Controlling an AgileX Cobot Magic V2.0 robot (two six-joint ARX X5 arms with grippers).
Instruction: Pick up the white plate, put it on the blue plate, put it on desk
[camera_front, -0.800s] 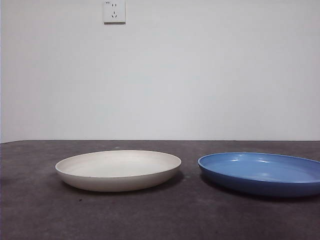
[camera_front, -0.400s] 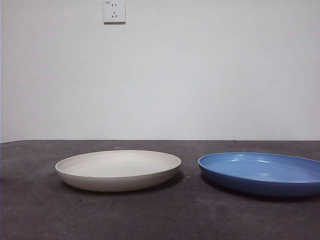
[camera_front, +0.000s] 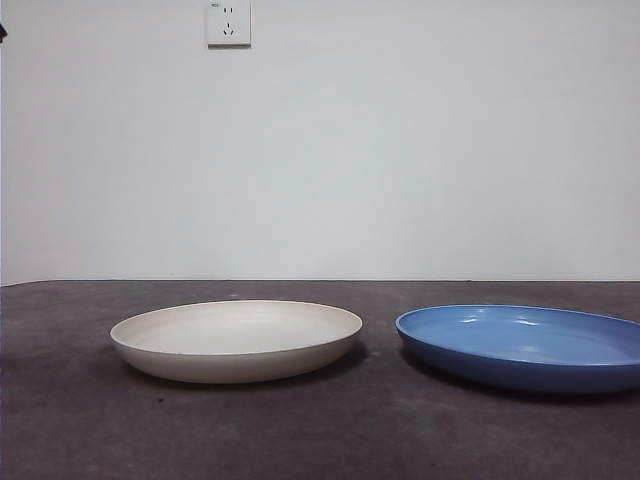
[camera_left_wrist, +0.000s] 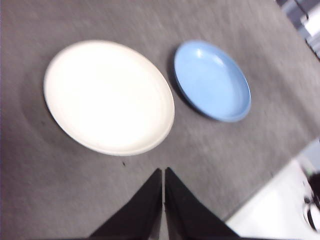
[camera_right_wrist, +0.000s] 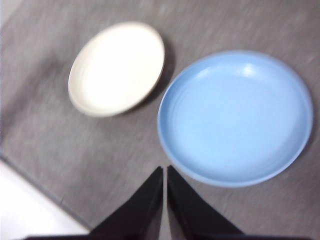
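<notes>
Two plates sit side by side on the dark grey, mottled bench (camera_front: 320, 430) as we look level across it: the white plate (camera_front: 237, 340) to the left and the blue plate (camera_front: 522, 346) to the right, near each other but apart, a strip of bare bench between their rims. Both lie flat, right side up, with nothing in them. Behind them we see a plain white wall (camera_front: 400, 150) carrying a wall socket (camera_front: 228, 22) high up, left of centre.

From above, we find the left tool (camera_left_wrist: 163, 172) hanging well over the bench, on the near side of the white plate (camera_left_wrist: 109, 96), its two black jaws pressed together with only a hairline between them and nothing held. The blue plate (camera_left_wrist: 212, 80) lies just beyond the white one's right rim in that view, slightly blurred. The right tool (camera_right_wrist: 165, 170) hangs likewise above the bench at the near edge of the blue plate (camera_right_wrist: 235, 117), its jaws closed against each other and empty; the white plate (camera_right_wrist: 116, 67) shows further off to the left. Neither tool touches a plate.

In the level view we can make out only a small black tip at the top left corner (camera_front: 2, 32), too little to say which arm it belongs to.
</notes>
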